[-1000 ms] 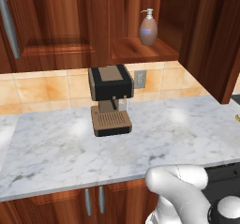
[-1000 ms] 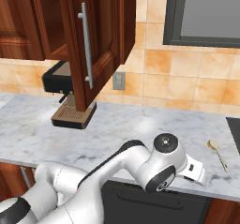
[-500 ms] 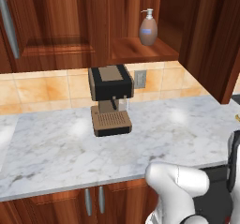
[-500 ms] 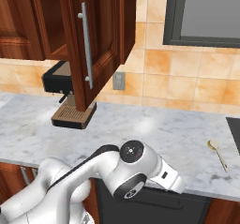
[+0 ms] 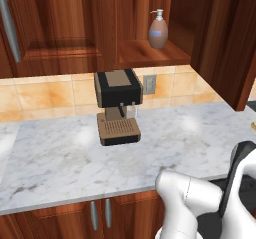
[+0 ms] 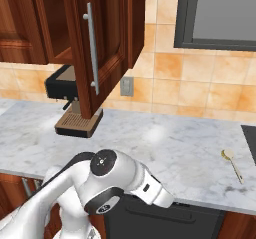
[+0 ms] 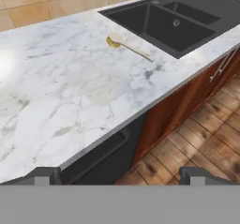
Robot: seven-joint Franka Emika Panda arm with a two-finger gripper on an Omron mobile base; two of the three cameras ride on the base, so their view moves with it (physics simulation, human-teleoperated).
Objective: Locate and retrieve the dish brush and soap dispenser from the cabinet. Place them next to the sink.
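No readable txt, brands or nos. anywhere; soap dispenser in cabinet, at 12 o'clock from coffee machine, has blue label, too small to read

The open dark reddish-brown wooden wall cabinet door juts over the white marble counter, and the black-and-tan coffee machine stands below the shelf holding the rounded brownish-mauve soap bottle.

You see a brownish-mauve soap dispenser with a blue label and white pump in the reddish-brown cabinet. The surface is white marble with grey veins; the dish brush has yellow bristles, the sink is black.
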